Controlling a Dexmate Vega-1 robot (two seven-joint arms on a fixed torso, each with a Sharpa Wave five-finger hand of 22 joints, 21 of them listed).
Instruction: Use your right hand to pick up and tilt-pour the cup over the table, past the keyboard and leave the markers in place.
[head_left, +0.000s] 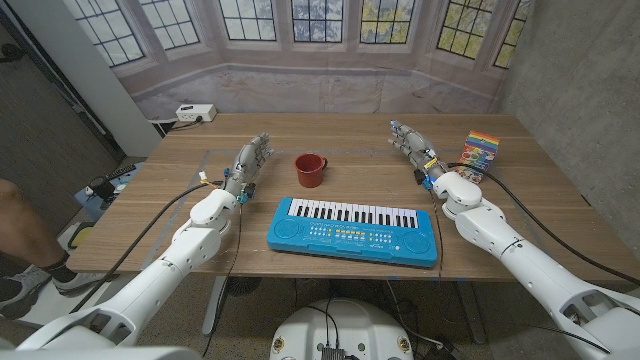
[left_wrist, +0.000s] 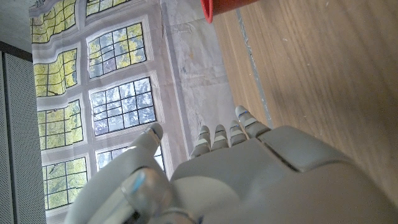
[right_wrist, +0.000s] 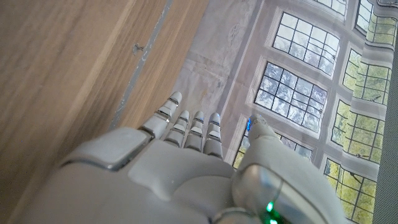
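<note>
A red cup (head_left: 310, 169) with a handle stands upright on the wooden table (head_left: 350, 130), just behind the blue toy keyboard (head_left: 354, 230). A slice of the cup's rim (left_wrist: 225, 7) shows in the left wrist view. A box of colourful markers (head_left: 482, 152) sits at the table's right side. My right hand (head_left: 412, 142) is right of the cup and left of the markers, fingers straight and apart, holding nothing; its palm side shows in the right wrist view. My left hand (head_left: 250, 160) stands left of the cup, fingers extended and empty, its palm side seen in the left wrist view.
A white power strip (head_left: 195, 113) lies at the table's back left corner. A person's leg (head_left: 20, 225) shows at the picture's left edge, beside a blue-topped cart (head_left: 100, 195). A backdrop of windows (head_left: 330, 30) hangs behind the table.
</note>
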